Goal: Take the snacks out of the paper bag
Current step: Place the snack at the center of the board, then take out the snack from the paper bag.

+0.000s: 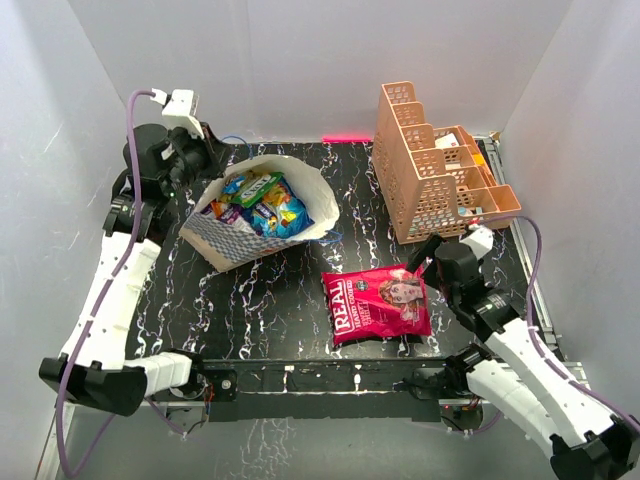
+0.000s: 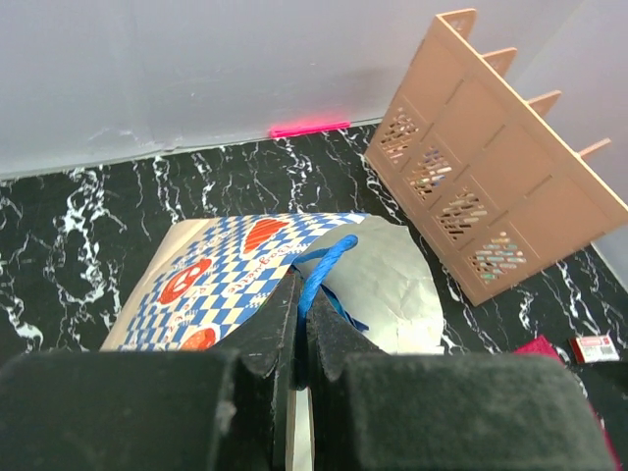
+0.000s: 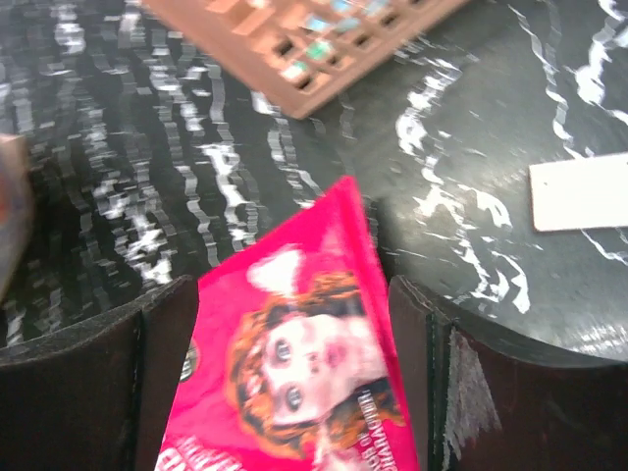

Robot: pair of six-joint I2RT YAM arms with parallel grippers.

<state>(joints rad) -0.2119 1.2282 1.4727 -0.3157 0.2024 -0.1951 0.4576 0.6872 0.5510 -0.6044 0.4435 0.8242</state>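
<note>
From above, the paper bag (image 1: 228,240) lies tipped on the left side of the tabletop (image 1: 280,310). Its base points near and left, and its open mouth points far and right. The small snacks (image 1: 256,200) sit in that mouth, blue, purple and green ones all piled up. The left tool (image 1: 203,170) is right at the bag's left rim. The red snack bag (image 1: 378,303) is out, flat on the tabletop. The right tool (image 1: 425,255) hangs over its far right corner, close to the orange rack (image 1: 440,170).

From the left wrist, the left tool is pinched nearly closed, and it looks to be holding the bag's blue cord handle. The blue cord (image 2: 329,260) loops out just past its tips.

From the right wrist, the right tool is wide open. Its fingers (image 3: 108,373) stand on each side of the red snack bag and grip nothing. A white card (image 3: 579,191) lies off to one side.

The snacks left inside are to the left of the right tool, across the tabletop. The left arm is nearer but busy, so I think the free right arm must reach over to the mouth.
</note>
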